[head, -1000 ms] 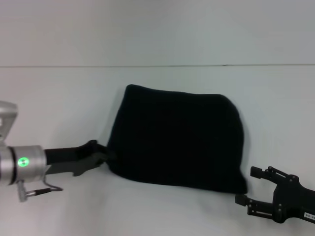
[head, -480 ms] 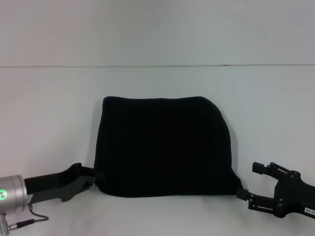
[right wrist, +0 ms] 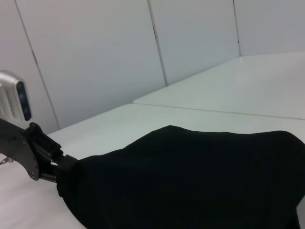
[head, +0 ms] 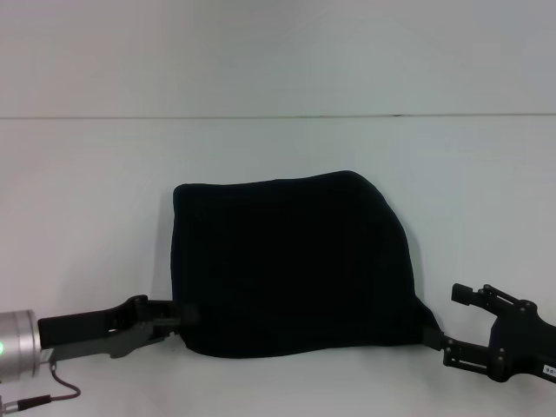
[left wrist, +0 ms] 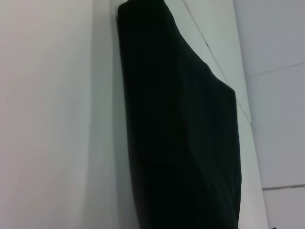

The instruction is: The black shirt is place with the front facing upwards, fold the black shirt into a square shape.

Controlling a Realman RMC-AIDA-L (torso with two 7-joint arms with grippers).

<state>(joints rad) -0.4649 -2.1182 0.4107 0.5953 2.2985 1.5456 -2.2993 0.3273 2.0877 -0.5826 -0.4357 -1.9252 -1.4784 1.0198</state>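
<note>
The black shirt (head: 291,265) lies folded into a rough rectangle on the white table (head: 87,191), with no lettering showing. My left gripper (head: 178,314) comes in low from the left and is shut on the shirt's near left corner. The right wrist view shows that same left gripper (right wrist: 58,165) pinching the cloth of the shirt (right wrist: 190,181). My right gripper (head: 449,323) stands open at the shirt's near right corner, and its lower finger (head: 448,351) touches the cloth there. In the left wrist view the shirt (left wrist: 186,133) runs down the middle of the frame and no fingers appear.
The table's far edge (head: 278,116) meets a plain white wall behind the shirt. Bare white tabletop lies to the left, right and behind the shirt. White wall panels (right wrist: 95,57) stand beyond the table in the right wrist view.
The left gripper has drawn back toward me, dragging the shirt nearer and flattening it. The right gripper has stayed at the shirt's near right corner.
</note>
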